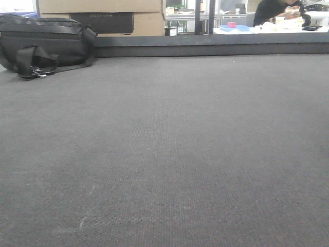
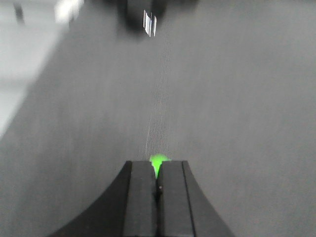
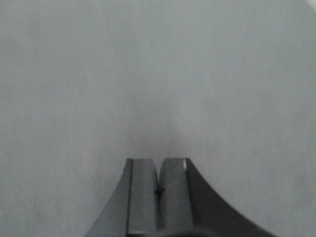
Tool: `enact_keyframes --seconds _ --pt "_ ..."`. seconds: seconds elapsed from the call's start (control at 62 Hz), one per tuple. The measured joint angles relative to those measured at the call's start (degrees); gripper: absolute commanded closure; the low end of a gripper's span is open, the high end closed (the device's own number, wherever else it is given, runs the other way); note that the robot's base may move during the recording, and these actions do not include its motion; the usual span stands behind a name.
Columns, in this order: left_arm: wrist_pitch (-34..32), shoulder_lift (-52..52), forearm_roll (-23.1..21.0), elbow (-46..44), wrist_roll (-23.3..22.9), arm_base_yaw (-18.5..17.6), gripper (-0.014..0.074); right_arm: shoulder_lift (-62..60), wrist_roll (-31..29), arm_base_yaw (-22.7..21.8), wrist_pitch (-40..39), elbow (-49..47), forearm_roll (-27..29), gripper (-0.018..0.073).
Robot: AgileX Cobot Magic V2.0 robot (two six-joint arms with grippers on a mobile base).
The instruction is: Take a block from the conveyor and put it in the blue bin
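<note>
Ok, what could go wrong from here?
1. The left gripper is shut with only a small bright green patch at its tips; if that is the block, the hold looks marginal and it may slip.
2. The black fabric bag lies on the dark grey woven conveyor belt; its loose straps could snag an arm.
3. No blue bin shows on the belt in any view.

Three views, one belt (image 1: 164, 154)
Front camera looks low along it; both wrist cameras face it from close above (left one blurred).
</note>
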Motion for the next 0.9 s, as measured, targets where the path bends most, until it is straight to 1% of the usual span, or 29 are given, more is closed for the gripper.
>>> enact_keyframes --seconds 0.081,0.145,0.371,0.419,0.467,0.548,0.709,0.741,0.822,0.903 --pt "4.0 6.8 0.0 -3.1 0.0 0.0 0.0708 5.7 0.0 0.0 3.0 -2.4 0.0 0.0727" --pt "5.5 11.1 0.0 -4.7 0.0 0.0 0.0708 9.5 0.0 0.0 4.5 -3.7 0.0 0.0727" --pt "6.5 22.5 0.0 -7.4 0.0 0.0 0.0708 19.6 0.0 0.0 9.9 -4.7 1.2 0.0726" --pt "6.8 24.2 0.0 -7.4 0.0 0.0 0.0708 21.5 0.0 0.0 10.4 -4.7 2.0 0.0709" --pt "6.9 25.6 0.0 -7.4 0.0 0.0 0.0708 23.6 0.0 0.1 10.8 -4.7 2.3 0.0667" --pt "7.0 27.0 0.0 -7.4 0.0 0.0 0.0708 26.4 0.0 0.7 11.0 -4.7 2.5 0.0560" --pt "7.0 28.0 0.0 -7.4 0.0 0.0 0.0708 30.0 0.1 2.3 11.0 -4.7 2.5 0.0288" --pt "7.0 28.0 0.0 -7.4 0.0 0.0 0.0708 30.6 0.1 2.5 10.9 -4.7 2.7 0.0251" --pt "7.0 28.0 0.0 -7.6 0.0 0.0 0.0708 31.9 0.1 2.6 10.5 -4.7 2.5 0.0203" --pt "7.0 28.0 0.0 -7.6 0.0 0.0 0.0708 33.7 0.1 2.6 9.6 -4.7 2.3 0.0210"
